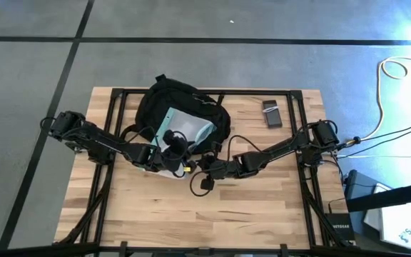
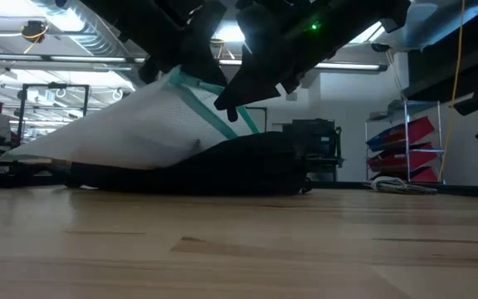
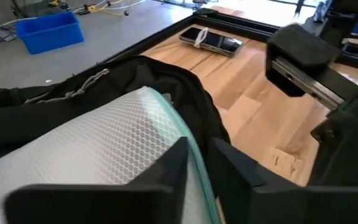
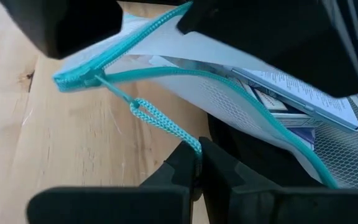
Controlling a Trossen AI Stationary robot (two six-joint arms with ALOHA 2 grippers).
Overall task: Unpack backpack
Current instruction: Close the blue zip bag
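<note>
The black backpack (image 1: 191, 100) lies flat near the table's far edge, its mouth toward the near side. A translucent pouch with teal edging (image 1: 185, 126) lies on top of the backpack, its far part resting on it. My left gripper (image 1: 168, 151) is opening at the pouch's near end. My right gripper (image 1: 200, 171), just to its right, is shut on the pouch's teal zip cord (image 4: 160, 121). The pouch's zip (image 4: 185, 74) gapes, and printed booklets (image 4: 291, 93) show inside. In the low view the pouch (image 2: 131, 124) slants up from the backpack (image 2: 231, 166). My left gripper (image 3: 197, 152) is opening around the pouch's teal-edged rim (image 3: 188, 134) between its two fingers, at the near end. That end is raised off the table, while the far part stays on the backpack. My right gripper (image 4: 199, 152) pinches the free end of the teal zip cord (image 4: 191, 142) between its fingertips. The cord runs nearly straight from the fingers to the zip slider (image 4: 95, 78) at the pouch's corner.
A dark phone (image 1: 272, 113) lies on the table to the right of the backpack, near the far edge. Bare wood lies along the near half of the table (image 1: 191, 221). Black frame rails (image 1: 116, 107) run along the table's sides, and cables trail off its right side.
</note>
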